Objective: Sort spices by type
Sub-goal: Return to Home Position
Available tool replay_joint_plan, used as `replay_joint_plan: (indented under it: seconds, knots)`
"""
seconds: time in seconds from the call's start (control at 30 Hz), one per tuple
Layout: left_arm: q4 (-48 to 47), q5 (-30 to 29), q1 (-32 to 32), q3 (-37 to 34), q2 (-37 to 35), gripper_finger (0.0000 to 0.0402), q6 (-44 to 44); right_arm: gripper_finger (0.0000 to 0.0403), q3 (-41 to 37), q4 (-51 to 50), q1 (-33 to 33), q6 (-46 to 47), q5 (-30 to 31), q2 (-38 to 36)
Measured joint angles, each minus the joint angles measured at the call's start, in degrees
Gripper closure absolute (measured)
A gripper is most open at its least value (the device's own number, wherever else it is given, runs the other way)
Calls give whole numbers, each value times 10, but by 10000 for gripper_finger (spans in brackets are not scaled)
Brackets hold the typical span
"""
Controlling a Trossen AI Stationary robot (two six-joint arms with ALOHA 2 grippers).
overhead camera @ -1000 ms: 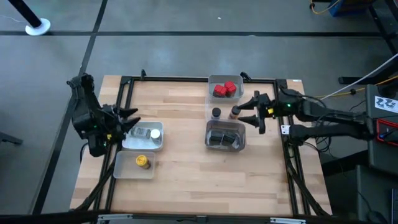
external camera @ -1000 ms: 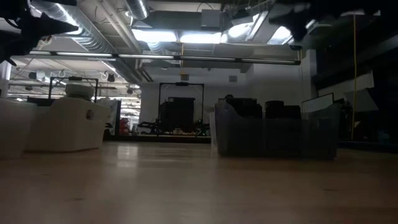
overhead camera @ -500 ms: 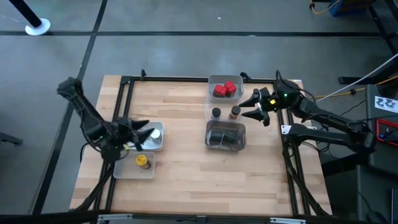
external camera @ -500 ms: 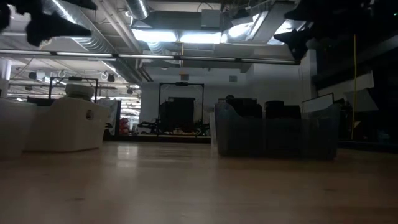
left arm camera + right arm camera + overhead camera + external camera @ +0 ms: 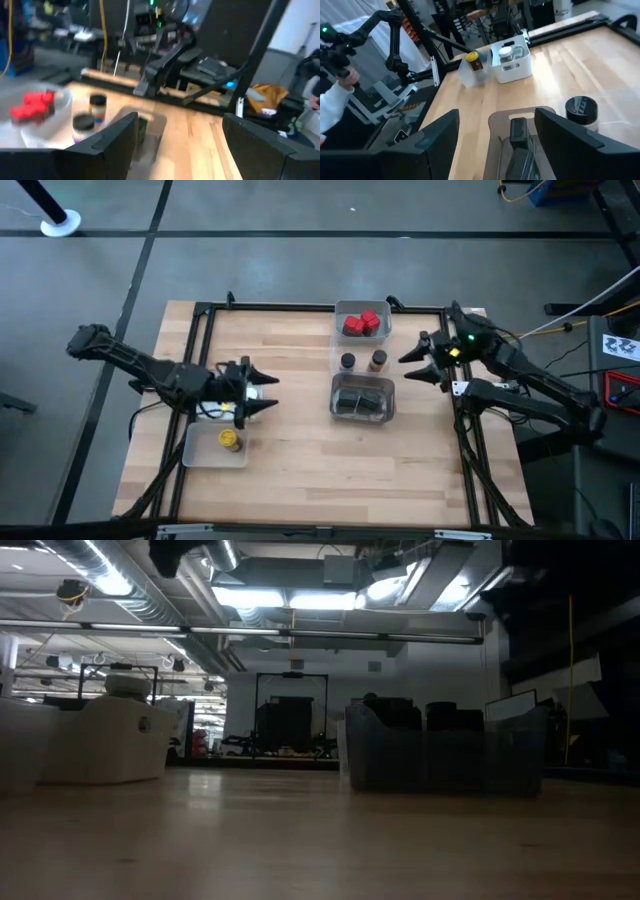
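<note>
High view: left gripper (image 5: 268, 392) hung spread, empty, over the white bin (image 5: 212, 414); yellow jar (image 5: 229, 440) sat in the clear tray (image 5: 200, 451). Red boxes (image 5: 362, 323) and small jars (image 5: 347, 361) sat mid-table. Right gripper (image 5: 410, 369) was spread and empty — a low retreat might clip those jars.

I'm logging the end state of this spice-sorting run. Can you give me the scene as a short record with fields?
red boxes: in the clear tray at the far edge
small jars: dark-lid jar and brown jar, side by side between the red boxes and the grey bin
grey bin: holds dark items
yellow jar: in the clear bin, near left
white bin: holds a white-capped jar
left gripper: above the white bin, jaws open, empty
right gripper: right of the small jars, jaws open, empty
</note>
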Motion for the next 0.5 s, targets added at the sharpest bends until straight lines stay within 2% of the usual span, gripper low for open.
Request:
replay_joint_plan:
  seconds: [0.13,0.2,0.3,0.5]
  knots:
    - [-33,82,29,0,-69,125,64,143,0,-60,0,-5,23,-94]
    - [-62,113,31,0,-107,125,85,143,0,-75,0,-4,59,-138]
    - [-97,122,25,-3,-155,125,106,143,-17,-58,0,17,80,-186]
    - [-43,121,19,-87,-220,125,146,143,-87,-52,0,46,79,-237]
